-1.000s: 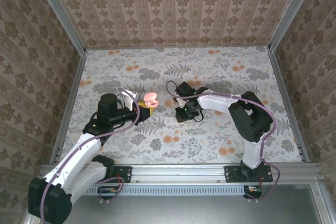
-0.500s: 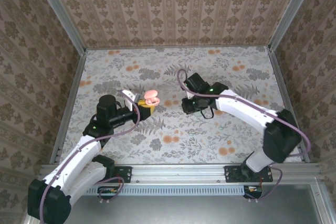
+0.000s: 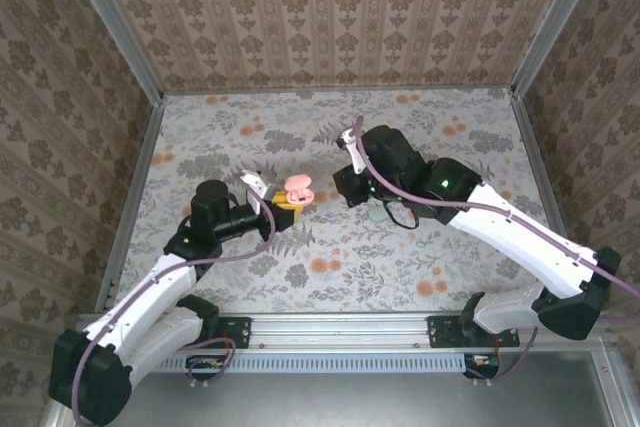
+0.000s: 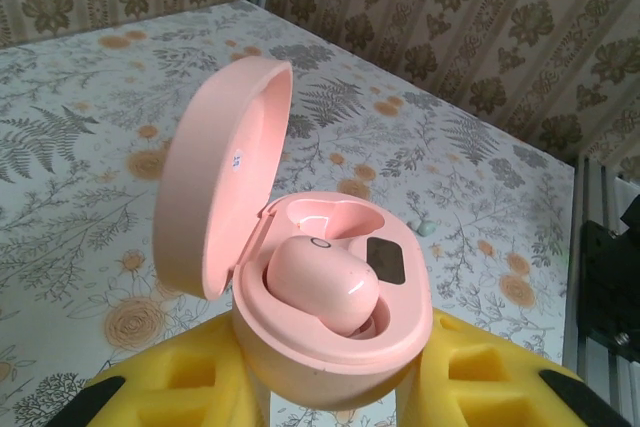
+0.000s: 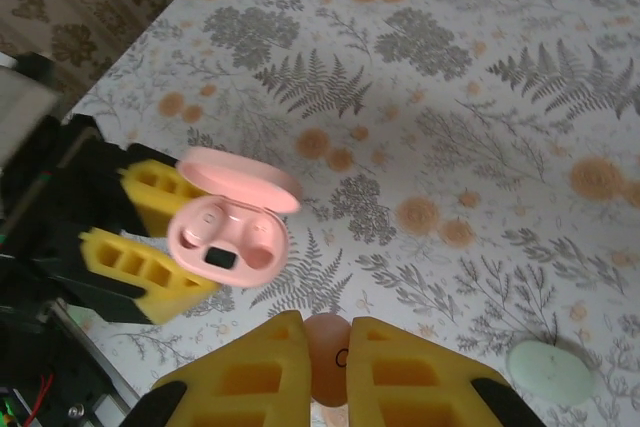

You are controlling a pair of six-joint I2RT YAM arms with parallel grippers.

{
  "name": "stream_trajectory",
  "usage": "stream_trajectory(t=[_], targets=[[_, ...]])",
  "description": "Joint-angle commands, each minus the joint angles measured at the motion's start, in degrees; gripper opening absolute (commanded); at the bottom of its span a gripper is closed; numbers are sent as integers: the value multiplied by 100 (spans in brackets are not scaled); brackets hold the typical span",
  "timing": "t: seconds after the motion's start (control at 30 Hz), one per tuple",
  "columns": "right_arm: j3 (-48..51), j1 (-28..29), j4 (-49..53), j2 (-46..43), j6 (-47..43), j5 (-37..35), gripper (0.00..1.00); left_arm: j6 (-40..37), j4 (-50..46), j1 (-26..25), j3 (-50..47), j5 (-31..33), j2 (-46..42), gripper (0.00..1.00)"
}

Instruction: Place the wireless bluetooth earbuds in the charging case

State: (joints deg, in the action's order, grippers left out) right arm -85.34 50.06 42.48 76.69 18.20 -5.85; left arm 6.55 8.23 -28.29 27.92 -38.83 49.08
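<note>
Charging case (image 4: 335,372), glossy pink, lid (image 4: 215,177) up (one earbud (image 4: 320,282) inside)

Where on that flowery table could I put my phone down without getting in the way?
Bare table lies along the back wall, beside the right wall, and midway along the near rail. The middle is crowded: the left fingers hold the open case, the right fingers pinch an earbud, and a pale green piece lies there.
</note>
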Motion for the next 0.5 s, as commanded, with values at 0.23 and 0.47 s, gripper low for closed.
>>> stream_trajectory(t=[0.23, 0.47], targets=[[-471, 233, 107, 805, -339, -15, 11, -119, 152, -203, 251, -105, 24, 0], [-303, 266, 25, 971, -346, 12, 11, -66, 123, -203, 249, -68, -61, 0]])
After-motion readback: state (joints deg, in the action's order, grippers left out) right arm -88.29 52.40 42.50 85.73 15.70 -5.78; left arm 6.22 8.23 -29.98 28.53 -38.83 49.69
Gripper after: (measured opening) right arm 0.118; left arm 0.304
